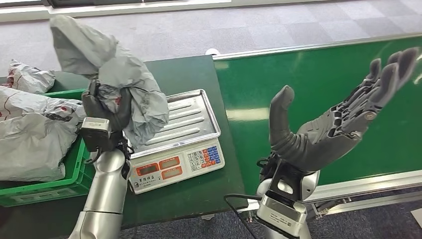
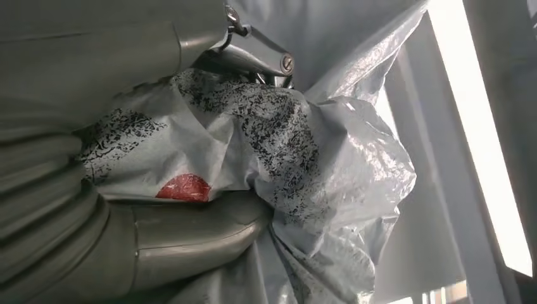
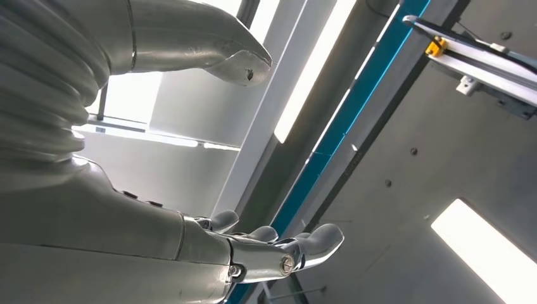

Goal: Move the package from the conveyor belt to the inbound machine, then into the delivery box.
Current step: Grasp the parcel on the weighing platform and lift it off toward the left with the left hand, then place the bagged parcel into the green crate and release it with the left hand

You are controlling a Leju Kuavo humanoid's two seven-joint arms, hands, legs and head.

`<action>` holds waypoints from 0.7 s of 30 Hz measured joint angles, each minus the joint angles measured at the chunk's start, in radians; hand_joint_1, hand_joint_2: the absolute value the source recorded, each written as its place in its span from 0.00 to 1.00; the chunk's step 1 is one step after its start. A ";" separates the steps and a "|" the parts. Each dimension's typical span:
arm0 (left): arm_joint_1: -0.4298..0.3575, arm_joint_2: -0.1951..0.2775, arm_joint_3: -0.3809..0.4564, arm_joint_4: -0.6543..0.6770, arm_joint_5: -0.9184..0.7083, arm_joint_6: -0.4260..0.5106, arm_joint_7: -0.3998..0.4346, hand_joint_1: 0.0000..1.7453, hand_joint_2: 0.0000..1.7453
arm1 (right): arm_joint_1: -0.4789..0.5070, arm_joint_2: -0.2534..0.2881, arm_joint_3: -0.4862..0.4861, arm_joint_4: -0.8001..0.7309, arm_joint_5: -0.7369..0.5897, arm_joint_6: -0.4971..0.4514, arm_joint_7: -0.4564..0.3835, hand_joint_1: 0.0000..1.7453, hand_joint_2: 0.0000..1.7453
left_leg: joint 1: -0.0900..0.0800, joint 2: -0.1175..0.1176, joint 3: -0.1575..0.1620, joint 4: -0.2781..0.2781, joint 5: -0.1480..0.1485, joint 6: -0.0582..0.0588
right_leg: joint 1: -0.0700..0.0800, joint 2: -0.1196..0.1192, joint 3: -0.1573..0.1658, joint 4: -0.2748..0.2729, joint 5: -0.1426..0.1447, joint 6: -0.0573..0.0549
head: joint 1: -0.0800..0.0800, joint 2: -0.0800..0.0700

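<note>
Left hand point(image 1: 105, 110) grips package point(image 1: 124, 79), print unreadable

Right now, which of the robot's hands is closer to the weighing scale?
Left. The left hand holds the grey package at the scale's edge; the right hand hangs open over the green belt.

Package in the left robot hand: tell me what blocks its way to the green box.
Nothing visible. The left robot hand holds the package up beside the scale; the box, already holding bags, lies open right alongside.
</note>
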 joint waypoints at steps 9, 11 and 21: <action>0.016 0.061 0.192 -0.171 -0.320 0.263 0.017 1.00 1.00 | 0.007 0.000 -0.018 0.005 -0.008 0.000 0.000 0.00 1.00 | 0.000 0.000 0.000 0.000 0.000 0.000 | 0.000 0.000 0.000 0.000 0.000 0.000 | 0.000 0.000; -0.010 0.054 0.319 -0.167 -0.621 0.269 0.024 1.00 1.00 | 0.008 0.000 -0.022 0.007 -0.013 0.000 0.000 0.00 1.00 | 0.000 0.000 0.001 0.000 0.000 0.000 | 0.000 0.000 0.000 0.000 0.000 0.000 | 0.000 0.000; -0.107 0.155 0.636 0.147 -1.200 0.270 0.549 1.00 1.00 | 0.012 0.000 -0.029 0.009 -0.006 0.000 0.000 0.00 1.00 | 0.001 0.004 0.002 0.000 0.001 -0.001 | 0.001 0.004 -0.001 0.001 0.000 -0.001 | 0.000 0.000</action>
